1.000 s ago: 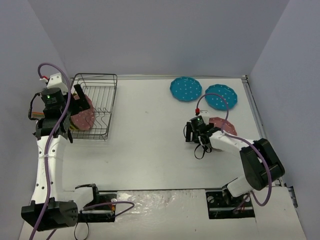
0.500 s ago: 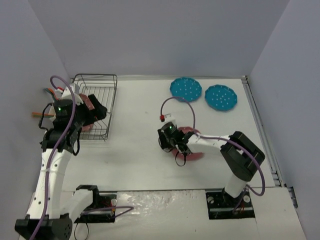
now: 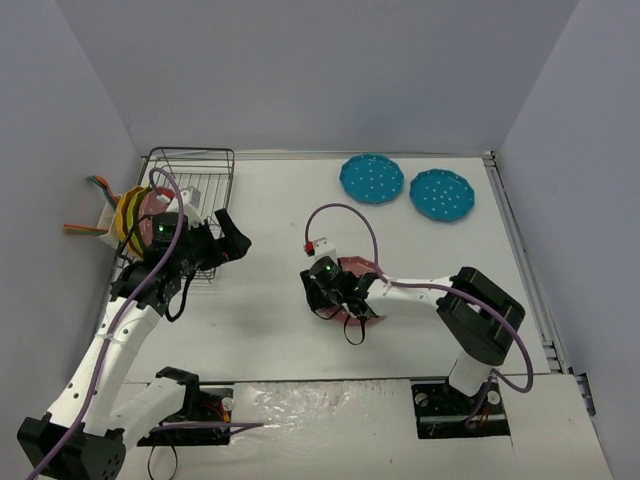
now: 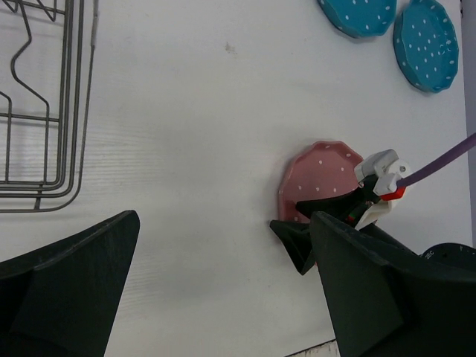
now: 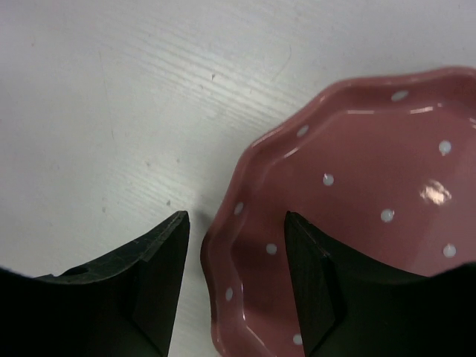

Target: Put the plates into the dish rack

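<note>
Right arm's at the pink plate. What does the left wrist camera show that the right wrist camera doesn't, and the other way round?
Only left wrist: the dish rack corner, two teal plates, and the right gripper seen from outside at the pink plate rim. Only right wrist: its fingers straddling that rim, one outside, one inside; whether they pinch is unclear. Both: the pink plate lying flat on the white table.
</note>
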Robot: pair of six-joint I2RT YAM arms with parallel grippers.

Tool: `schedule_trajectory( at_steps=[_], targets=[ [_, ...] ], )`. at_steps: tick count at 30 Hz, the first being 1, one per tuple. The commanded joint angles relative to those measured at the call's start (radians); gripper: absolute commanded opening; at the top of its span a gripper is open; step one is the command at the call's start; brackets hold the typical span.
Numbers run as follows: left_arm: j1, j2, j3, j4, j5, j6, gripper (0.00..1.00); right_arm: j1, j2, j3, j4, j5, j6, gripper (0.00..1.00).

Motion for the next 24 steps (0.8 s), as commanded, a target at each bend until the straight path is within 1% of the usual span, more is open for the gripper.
schedule_trajectory(
  at_steps=[1, 6, 9, 12, 14, 17, 21, 23, 24],
  targets=[
    [-0.061, 0.033, 0.011, 0.062, -0.057, -0.066, 0.97, 0.075, -0.046, -0.019, -0.146, 0.086, 0.053, 0.51],
    [-0.116, 0.091, -0.012, 0.102, -0.062, -0.104, 0.97, 0.108, -0.064, -0.029, -0.182, 0.131, 0.063, 0.47],
    [-0.139, 0.115, -0.026, 0.118, -0.078, -0.116, 0.97, 0.108, -0.061, -0.038, -0.185, 0.142, 0.05, 0.41],
    [-0.151, 0.154, -0.031, 0.125, -0.063, -0.129, 0.97, 0.109, -0.051, -0.045, -0.183, 0.156, 0.051, 0.36],
    [-0.162, 0.171, -0.033, 0.132, -0.058, -0.129, 0.97, 0.109, -0.029, -0.042, -0.18, 0.169, 0.051, 0.34],
    [-0.184, 0.216, -0.044, 0.145, -0.059, -0.142, 0.97, 0.112, 0.012, -0.01, -0.177, 0.195, 0.052, 0.28],
    [-0.192, 0.262, -0.035, 0.135, -0.041, -0.148, 0.97, 0.122, 0.033, 0.003, -0.168, 0.219, 0.046, 0.09],
    [-0.195, 0.285, -0.043, 0.155, -0.034, -0.168, 0.97, 0.123, 0.028, 0.004, -0.168, 0.225, 0.041, 0.02],
    [-0.197, 0.297, -0.042, 0.16, -0.026, -0.174, 0.97, 0.123, 0.009, 0.003, -0.168, 0.228, 0.039, 0.01]
  ],
)
